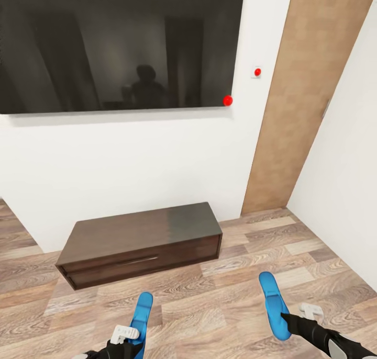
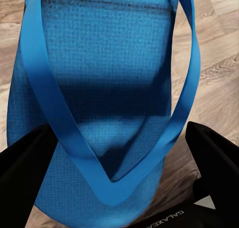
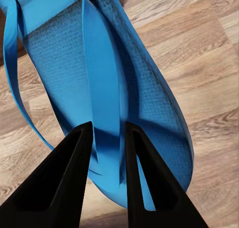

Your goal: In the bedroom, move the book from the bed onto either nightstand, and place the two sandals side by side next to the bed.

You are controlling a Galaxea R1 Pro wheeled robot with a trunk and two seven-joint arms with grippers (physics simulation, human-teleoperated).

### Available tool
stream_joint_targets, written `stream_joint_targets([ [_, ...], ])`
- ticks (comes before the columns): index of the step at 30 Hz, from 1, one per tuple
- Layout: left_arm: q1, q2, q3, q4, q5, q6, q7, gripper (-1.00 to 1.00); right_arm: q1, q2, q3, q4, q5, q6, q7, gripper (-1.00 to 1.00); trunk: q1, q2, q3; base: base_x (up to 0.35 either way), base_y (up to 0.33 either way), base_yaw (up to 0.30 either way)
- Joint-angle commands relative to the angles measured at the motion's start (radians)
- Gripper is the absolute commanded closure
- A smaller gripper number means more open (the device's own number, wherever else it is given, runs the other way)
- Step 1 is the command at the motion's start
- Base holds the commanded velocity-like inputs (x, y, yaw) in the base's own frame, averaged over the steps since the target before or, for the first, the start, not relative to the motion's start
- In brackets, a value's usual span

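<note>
Each of my grippers holds one of the two bright blue sandals above the wood-plank floor. The left sandal (image 1: 142, 313) points forward from my left gripper (image 1: 130, 342). In the left wrist view, black fingers (image 2: 25, 163) press both sides of that sandal (image 2: 99, 63) near its strap end. The right sandal (image 1: 272, 301) hangs from my right gripper (image 1: 287, 318). In the right wrist view, the right gripper (image 3: 107, 153) is shut on the middle strap of this sandal (image 3: 149, 103). The book, the bed and the nightstand are out of view.
A long low dark brown TV cabinet (image 1: 141, 243) stands against the white wall ahead, under a large dark screen (image 1: 115, 45). A brown wooden door (image 1: 309, 92) is at the right, beside a white wall (image 1: 345, 181). Wood-plank floor (image 1: 209, 301) lies between me and the cabinet.
</note>
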Motion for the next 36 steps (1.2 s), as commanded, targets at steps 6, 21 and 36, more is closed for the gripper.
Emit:
stream_joint_targets([
  [6,-0.001,-0.001,0.008,0.0,-0.011,-0.003,-0.005,1.0,-0.001,0.0,0.0,0.002,-0.004,-0.002,0.006,1.0,0.0,-0.001,0.008,0.0,0.0,0.0],
  [21,-0.001,-0.001,0.008,0.0,-0.011,-0.003,-0.005,1.0,-0.001,0.0,0.0,0.002,-0.004,-0.002,0.006,1.0,0.0,-0.001,0.009,0.0,0.0,0.144],
  [36,-0.002,-0.001,0.008,0.001,-0.011,-0.003,-0.005,1.0,0.0,0.0,0.0,0.002,-0.004,-0.002,0.006,1.0,0.0,-0.001,0.009,0.0,0.0,0.291],
])
